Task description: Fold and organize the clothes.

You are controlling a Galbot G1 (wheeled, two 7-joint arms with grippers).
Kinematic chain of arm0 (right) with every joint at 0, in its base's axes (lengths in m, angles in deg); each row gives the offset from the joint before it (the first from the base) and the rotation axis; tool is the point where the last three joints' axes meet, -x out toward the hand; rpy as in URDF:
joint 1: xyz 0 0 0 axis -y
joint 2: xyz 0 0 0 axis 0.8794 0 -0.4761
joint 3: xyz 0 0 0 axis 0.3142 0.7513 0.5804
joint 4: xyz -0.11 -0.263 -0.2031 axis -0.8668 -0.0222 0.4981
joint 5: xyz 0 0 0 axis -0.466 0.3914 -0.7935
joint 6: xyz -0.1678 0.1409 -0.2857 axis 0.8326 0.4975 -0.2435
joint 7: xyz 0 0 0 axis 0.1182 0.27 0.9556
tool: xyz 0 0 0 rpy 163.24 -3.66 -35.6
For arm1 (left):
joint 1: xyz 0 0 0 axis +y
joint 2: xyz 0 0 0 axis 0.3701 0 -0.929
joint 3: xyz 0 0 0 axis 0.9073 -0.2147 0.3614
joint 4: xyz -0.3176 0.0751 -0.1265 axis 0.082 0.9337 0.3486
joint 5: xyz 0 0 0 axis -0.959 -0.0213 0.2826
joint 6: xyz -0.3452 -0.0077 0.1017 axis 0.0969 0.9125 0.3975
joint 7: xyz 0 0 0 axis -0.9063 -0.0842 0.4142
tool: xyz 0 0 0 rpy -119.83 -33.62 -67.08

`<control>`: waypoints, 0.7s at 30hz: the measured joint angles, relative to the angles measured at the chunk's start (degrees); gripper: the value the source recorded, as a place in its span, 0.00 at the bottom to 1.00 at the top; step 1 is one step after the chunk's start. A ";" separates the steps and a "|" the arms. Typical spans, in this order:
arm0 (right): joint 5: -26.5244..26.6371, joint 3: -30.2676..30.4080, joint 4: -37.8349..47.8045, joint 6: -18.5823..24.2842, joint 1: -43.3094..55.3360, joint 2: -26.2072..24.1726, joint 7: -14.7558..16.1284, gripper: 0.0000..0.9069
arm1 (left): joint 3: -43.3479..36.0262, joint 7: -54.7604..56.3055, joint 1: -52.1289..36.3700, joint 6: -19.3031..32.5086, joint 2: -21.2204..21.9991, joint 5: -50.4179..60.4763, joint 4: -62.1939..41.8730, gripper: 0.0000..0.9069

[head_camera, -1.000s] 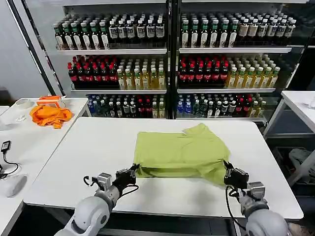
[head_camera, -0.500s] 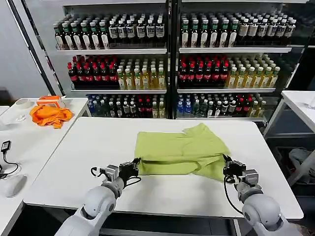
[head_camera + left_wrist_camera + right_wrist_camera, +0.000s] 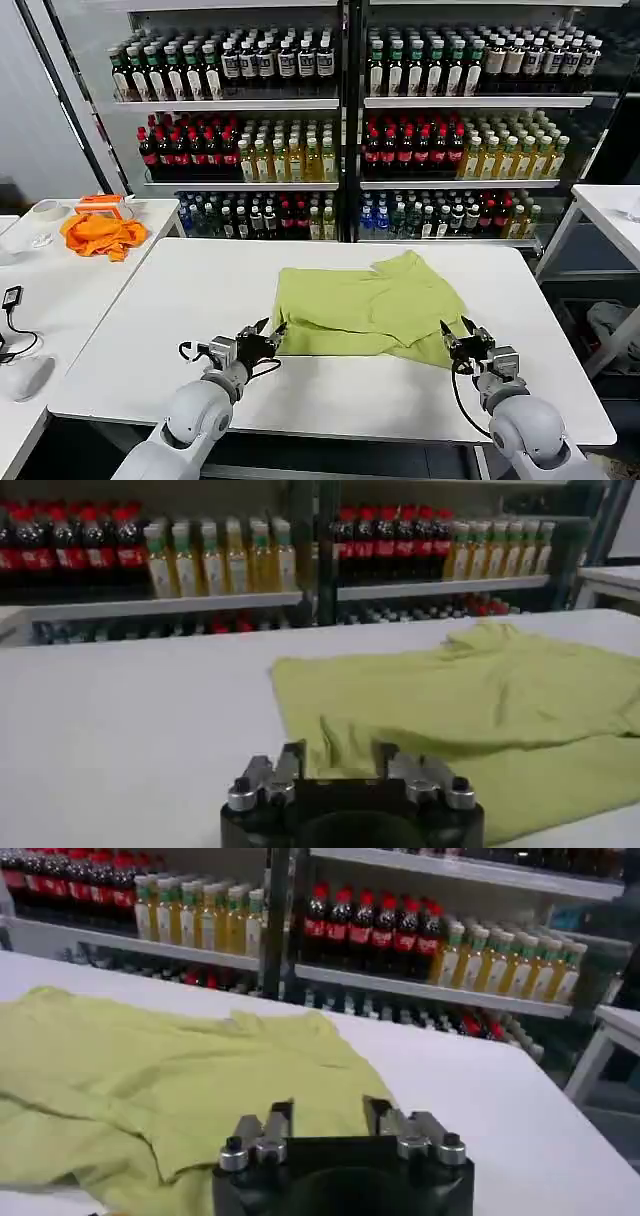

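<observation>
Resting low at lower left of centre, the left gripper (image 3: 268,333) and, lower right, the right gripper (image 3: 457,335) sit with jaws released at the folded T-shirt (image 3: 365,308) mid-bench (image 3: 170,300), likely just laid down; no writing is legible.

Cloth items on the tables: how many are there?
2. The yellow-green T-shirt lies on the middle white table; the orange cloth lies on the side table at the robot's left.
</observation>
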 measured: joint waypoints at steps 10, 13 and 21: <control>0.90 -2.60 0.55 0.25 -4.68 2.14 -0.37 0.18 | 1.11 0.27 2.35 0.02 0.93 -1.05 -0.82 0.03; 1.44 -2.63 0.84 0.61 -5.53 2.68 -0.36 0.00 | 1.01 0.22 2.53 -0.05 1.23 -1.42 -0.96 0.02; 2.12 -2.35 0.91 1.94 -6.92 3.19 -0.13 0.00 | 0.56 0.03 3.27 0.55 1.61 -1.61 -0.78 0.02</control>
